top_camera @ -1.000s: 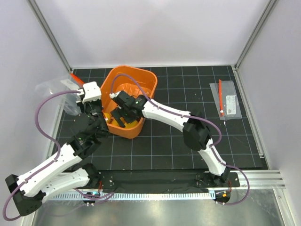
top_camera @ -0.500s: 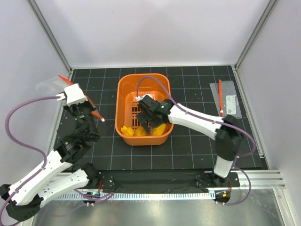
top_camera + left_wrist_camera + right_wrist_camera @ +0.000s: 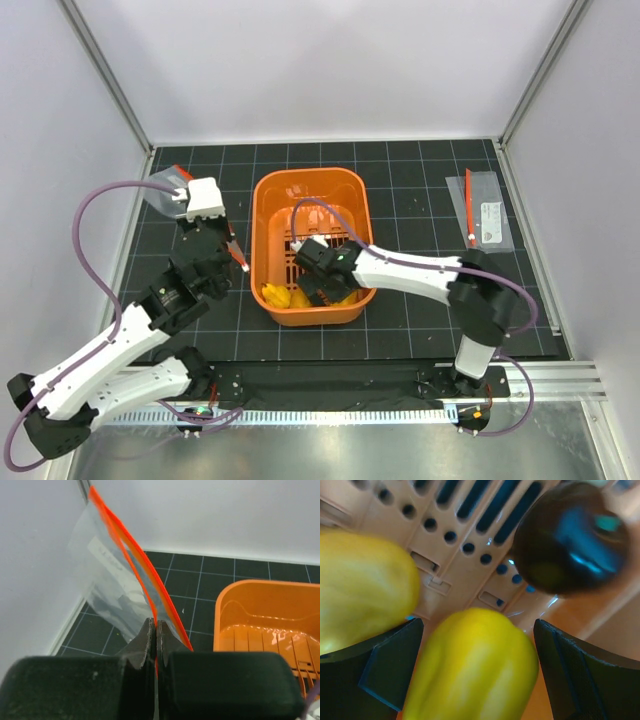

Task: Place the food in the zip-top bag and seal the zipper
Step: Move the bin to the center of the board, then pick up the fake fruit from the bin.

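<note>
Left tool pinching the bag's edge, right tool spread over food in the basket.

My left tool (image 3: 153, 630) has its jaws pressed together on the bag (image 3: 112, 575) right at the zipper (image 3: 107, 512). It holds the clear pouch up at the left rear of the bench (image 3: 400, 160), near the wall and beside the orange basket (image 3: 305, 176). Above the grip the two red strips run apart, so the mouth looks parted. My right tool (image 3: 480, 672) is down in the basket's near end, jaws wide apart with a yellow piece (image 3: 470, 640) of the food between them; I can't tell whether either finger touches it. Another yellow piece (image 3: 360, 585) lies to its left and a dark round piece (image 3: 570, 540) beyond, all on the basket's slotted floor.
</note>
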{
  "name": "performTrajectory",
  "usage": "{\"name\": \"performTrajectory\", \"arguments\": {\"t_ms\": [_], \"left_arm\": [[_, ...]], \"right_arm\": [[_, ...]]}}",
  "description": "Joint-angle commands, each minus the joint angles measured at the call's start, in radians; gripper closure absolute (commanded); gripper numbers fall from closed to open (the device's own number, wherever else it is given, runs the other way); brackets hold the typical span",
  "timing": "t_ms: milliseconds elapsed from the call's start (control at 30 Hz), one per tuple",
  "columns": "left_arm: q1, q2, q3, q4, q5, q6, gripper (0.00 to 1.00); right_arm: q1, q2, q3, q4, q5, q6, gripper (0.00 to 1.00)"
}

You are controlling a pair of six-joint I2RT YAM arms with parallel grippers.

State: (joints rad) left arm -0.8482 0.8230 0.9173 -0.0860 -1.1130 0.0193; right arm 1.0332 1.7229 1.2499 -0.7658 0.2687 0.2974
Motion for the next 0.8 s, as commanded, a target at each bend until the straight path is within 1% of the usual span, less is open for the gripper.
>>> {"name": "performTrajectory", "arguments": {"t_ms": [0, 33, 67, 100, 133, 167, 300, 333, 400, 433, 500, 533, 633, 700, 767], "left_arm": [[0.001, -0.002, 0.048, -0.115, 0.048, -0.119, 1.0], [0.001, -0.008, 0.046, -0.124, 0.056, -0.127, 1.0], [0.003, -0.016, 0.038, -0.139, 0.076, -0.133, 1.0], [0.001, -0.024, 0.032, -0.143, 0.084, -0.139, 1.0], [0.001, -0.044, 0.028, -0.144, 0.09, -0.15, 1.0], [0.001, -0.053, 0.016, -0.149, 0.108, -0.153, 1.0], [0.001, -0.094, -0.004, -0.15, 0.148, -0.17, 1.0], [0.003, -0.097, -0.005, -0.155, 0.154, -0.171, 0.99], [0.001, -0.097, 0.002, -0.167, 0.173, -0.171, 0.99], [0.001, -0.093, 0.008, -0.178, 0.179, -0.171, 1.0], [0.001, -0.067, 0.028, -0.23, 0.191, -0.171, 1.0], [0.001, -0.056, 0.052, -0.271, 0.194, -0.174, 0.99], [0.003, -0.028, 0.089, -0.333, 0.2, -0.183, 1.0], [0.001, -0.027, 0.097, -0.336, 0.212, -0.183, 0.99], [0.001, -0.03, 0.097, -0.324, 0.254, -0.183, 0.99]], "right_arm": [[0.01, 0.111, -0.03, 0.08, -0.034, 0.037, 0.01], [0.01, 0.13, -0.03, 0.091, -0.052, 0.037, 0.02], [0.01, 0.144, -0.029, 0.112, -0.055, 0.04, 0.08], [0.01, 0.158, -0.027, 0.118, -0.06, 0.042, 0.17], [0.01, 0.161, -0.023, 0.12, -0.057, 0.043, 0.28], [0.01, 0.156, -0.012, 0.122, -0.049, 0.045, 0.51], [0.01, 0.057, 0.008, 0.129, -0.019, 0.049, 0.79], [0.01, -0.001, 0.017, 0.134, -0.016, 0.055, 0.83], [0.01, -0.064, 0.029, 0.148, -0.002, 0.06, 0.9], [0.01, -0.125, 0.04, 0.152, 0.0, 0.057, 0.92], [0.008, -0.179, 0.049, 0.169, 0.017, 0.066, 0.96], [0.008, -0.234, 0.052, 0.178, 0.021, 0.066, 0.96], [0.008, -0.304, 0.046, 0.206, 0.062, 0.075, 0.96], [0.001, -0.365, 0.036, 0.226, 0.084, 0.071, 0.96], [-0.005, -0.42, 0.011, 0.256, 0.101, 0.069, 0.97]]}}
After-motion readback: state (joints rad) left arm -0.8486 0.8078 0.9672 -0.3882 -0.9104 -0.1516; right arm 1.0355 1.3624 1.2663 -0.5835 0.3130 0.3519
